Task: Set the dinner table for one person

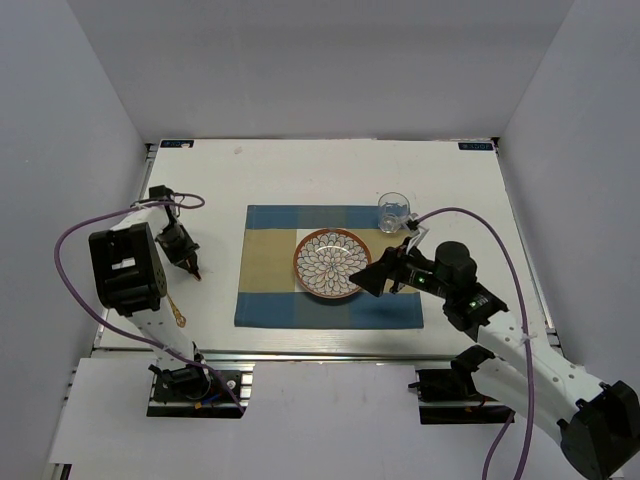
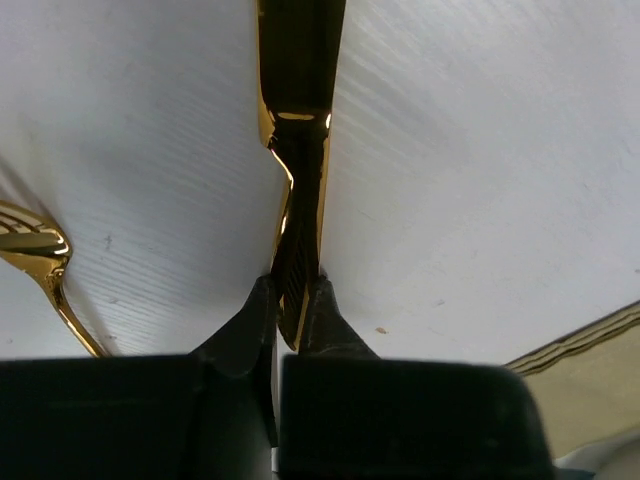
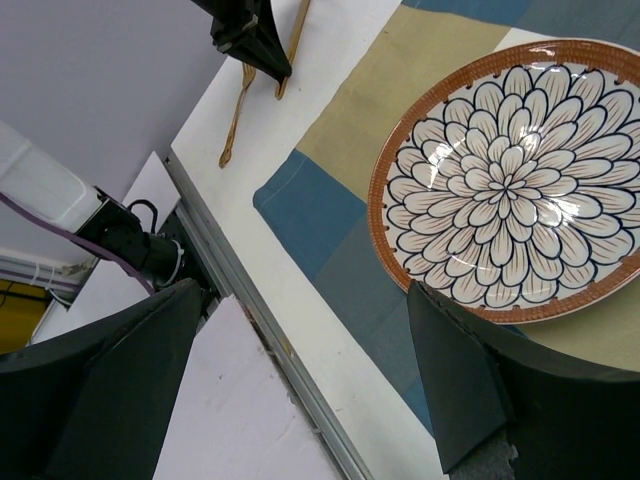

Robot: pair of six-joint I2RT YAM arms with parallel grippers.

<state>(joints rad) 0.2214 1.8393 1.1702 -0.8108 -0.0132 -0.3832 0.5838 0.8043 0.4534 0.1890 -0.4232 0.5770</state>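
1. My left end effector (image 2: pixel 290 320) pinches a gold knife (image 2: pixel 300 180) over the counter (image 1: pixel 330 160), left of the placemat (image 1: pixel 265 300), probably for laying down
2. My right end effector (image 3: pixel 305 300) gapes empty by the plate (image 3: pixel 510 180)

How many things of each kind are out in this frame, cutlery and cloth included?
Gold cutlery: 2 (held piece in the left claw, loose piece on the dinner table)
Patterned plate: 1
Clear glass: 1
Checked placemat: 1
Total: 5
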